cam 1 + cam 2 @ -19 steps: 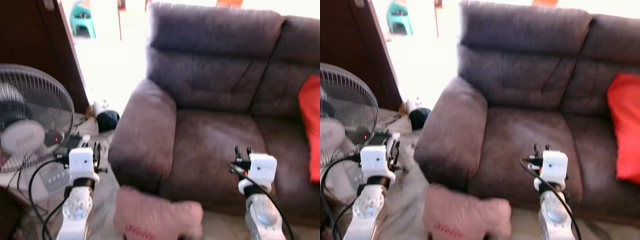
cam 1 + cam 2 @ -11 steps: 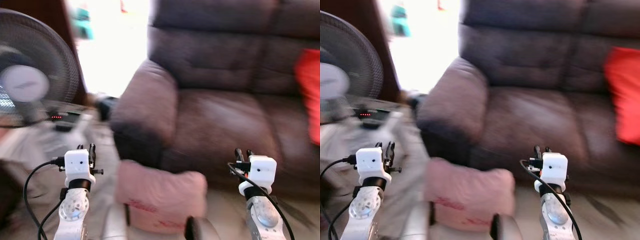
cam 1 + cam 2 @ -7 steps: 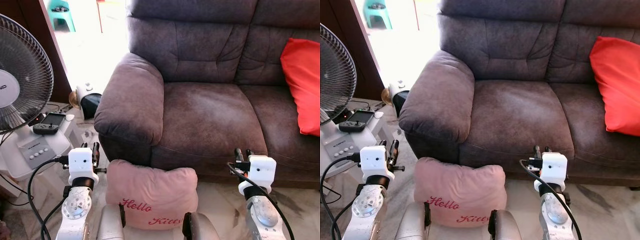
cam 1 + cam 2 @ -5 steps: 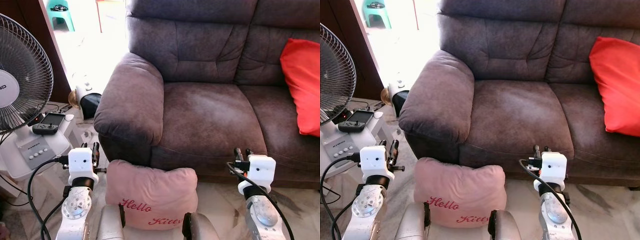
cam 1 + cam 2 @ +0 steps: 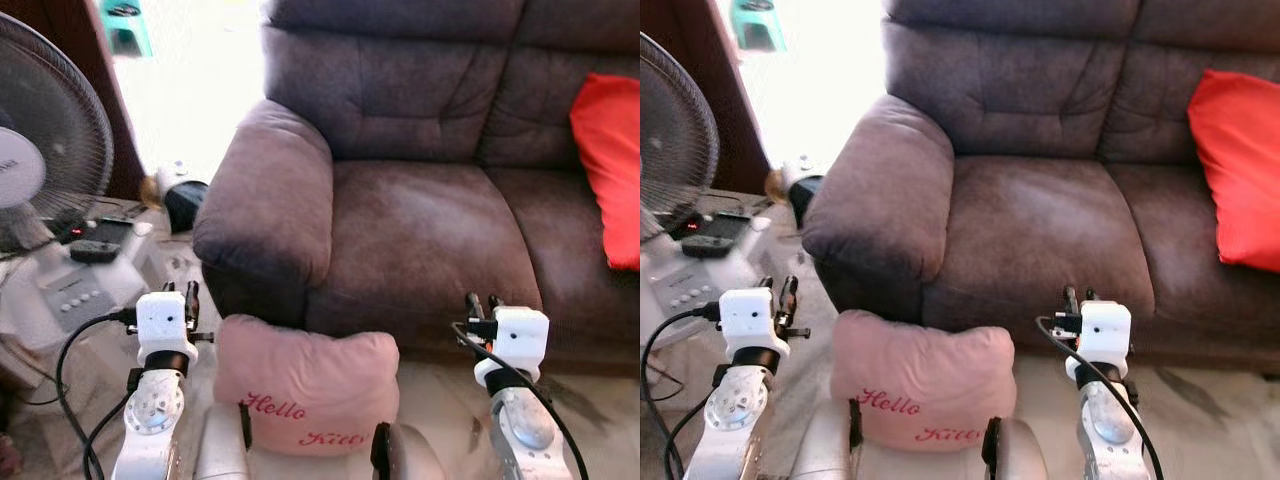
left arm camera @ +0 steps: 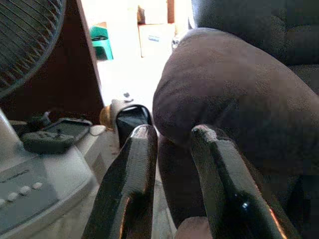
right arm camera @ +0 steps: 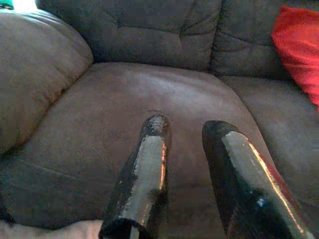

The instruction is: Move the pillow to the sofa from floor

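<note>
Nothing done yet: pillow [image 5: 305, 392] on floor [image 5: 440, 410] against sofa [image 5: 420, 230], left pincer [image 6: 172, 137] and right pincer [image 7: 187, 127] slightly open, empty, each beside it.

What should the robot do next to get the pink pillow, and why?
Probably lower both arms toward the pink pillow. It leans on the floor against the sofa front, between the two arms. The left claw and right claw are both open and empty, held above and to either side of it, so they likely need to come down and in.
</note>
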Motion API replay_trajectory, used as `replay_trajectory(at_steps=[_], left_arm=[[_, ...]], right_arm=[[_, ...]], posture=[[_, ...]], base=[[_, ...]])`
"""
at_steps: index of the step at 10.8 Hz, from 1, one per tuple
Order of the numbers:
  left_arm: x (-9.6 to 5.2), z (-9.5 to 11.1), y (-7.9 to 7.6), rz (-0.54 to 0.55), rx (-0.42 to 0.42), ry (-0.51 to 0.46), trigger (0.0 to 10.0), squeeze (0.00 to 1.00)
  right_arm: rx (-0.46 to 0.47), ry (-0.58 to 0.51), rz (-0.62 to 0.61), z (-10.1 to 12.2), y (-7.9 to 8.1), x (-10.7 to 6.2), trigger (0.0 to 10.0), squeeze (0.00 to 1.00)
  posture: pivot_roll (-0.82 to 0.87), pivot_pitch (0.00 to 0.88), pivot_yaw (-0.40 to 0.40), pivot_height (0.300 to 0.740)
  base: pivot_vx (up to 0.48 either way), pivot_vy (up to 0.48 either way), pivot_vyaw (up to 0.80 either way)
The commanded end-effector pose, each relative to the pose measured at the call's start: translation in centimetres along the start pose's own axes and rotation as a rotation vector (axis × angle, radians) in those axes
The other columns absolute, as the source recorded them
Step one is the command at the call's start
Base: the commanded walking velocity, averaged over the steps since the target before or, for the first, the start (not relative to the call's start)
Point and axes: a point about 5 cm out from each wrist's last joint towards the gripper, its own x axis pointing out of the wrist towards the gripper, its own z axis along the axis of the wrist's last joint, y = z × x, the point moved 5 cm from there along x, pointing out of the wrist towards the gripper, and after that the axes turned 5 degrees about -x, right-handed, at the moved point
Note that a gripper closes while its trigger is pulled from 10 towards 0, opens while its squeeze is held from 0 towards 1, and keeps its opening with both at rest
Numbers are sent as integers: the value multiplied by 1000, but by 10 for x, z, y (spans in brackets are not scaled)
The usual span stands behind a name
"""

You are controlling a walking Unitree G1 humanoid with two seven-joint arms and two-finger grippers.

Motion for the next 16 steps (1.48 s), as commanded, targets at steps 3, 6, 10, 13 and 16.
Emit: replay_trajectory(at_steps=[3,6,10,13,16], left_arm=[[1,-2,-2,-1,-8,9,10000,0],[1,-1,-3,-3,-12,6,10000,0],[6,1,-8,-17,-16,0,10000,0],[6,-1,-9,-25,-13,8,10000,0],[10,0,-14,-41,-18,6,10000,0]], right_arm=[[-7,8,-1,-1,-4,0,10000,0],[-8,23,-1,-2,-3,0,10000,0],[-13,3,3,0,-3,0,10000,0],[-22,-10,29,2,1,0,10000,0],[-14,-21,41,3,3,-1,10000,0]], posture=[[28,18,-71,527],[24,27,-72,527],[22,21,-70,493],[22,7,-66,493],[20,8,-64,493]], base=[[0,0,0],[0,0,0],[0,0,0],[0,0,0],[0,0,800]])
